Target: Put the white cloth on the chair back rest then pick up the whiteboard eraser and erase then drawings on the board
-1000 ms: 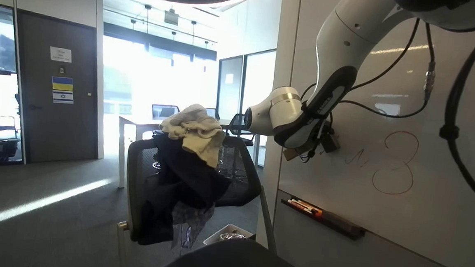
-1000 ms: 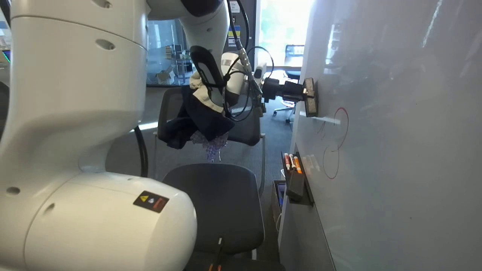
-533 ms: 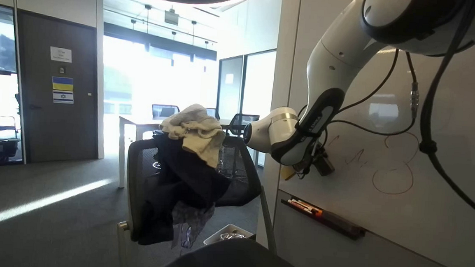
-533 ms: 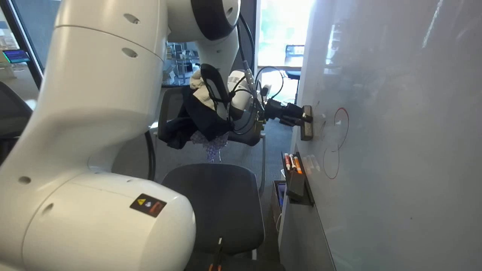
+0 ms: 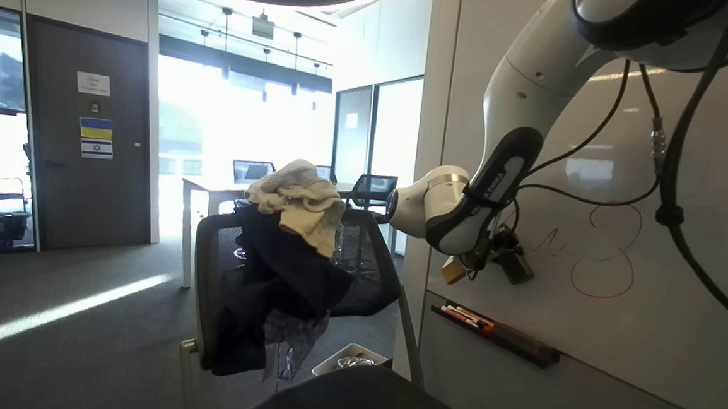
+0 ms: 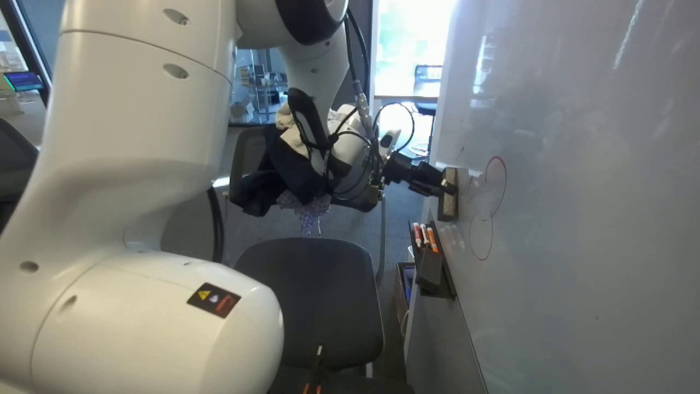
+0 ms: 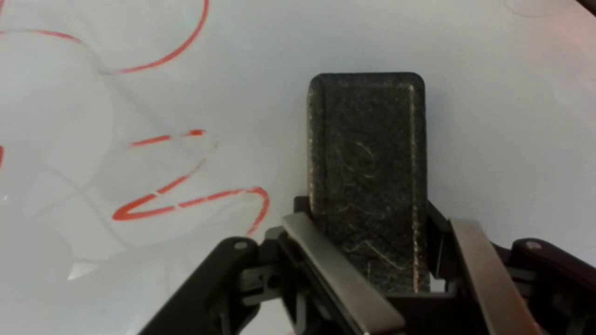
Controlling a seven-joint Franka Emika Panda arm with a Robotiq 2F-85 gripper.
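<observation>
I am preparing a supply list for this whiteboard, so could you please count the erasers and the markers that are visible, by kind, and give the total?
Erasers: 2, the held eraser in the gripper and what looks like a second eraser on the ledge
Markers on the ledge: 3
Total: 5

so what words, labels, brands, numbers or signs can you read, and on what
"EMIKA", on the arm's black panel
White door sheet: too blurred
Flag sheets: nothing readable
Arm's warning sticker: triangle sign, print too small
Markers: too small
Screen: too blurred
Red drawings: nothing certain
</observation>
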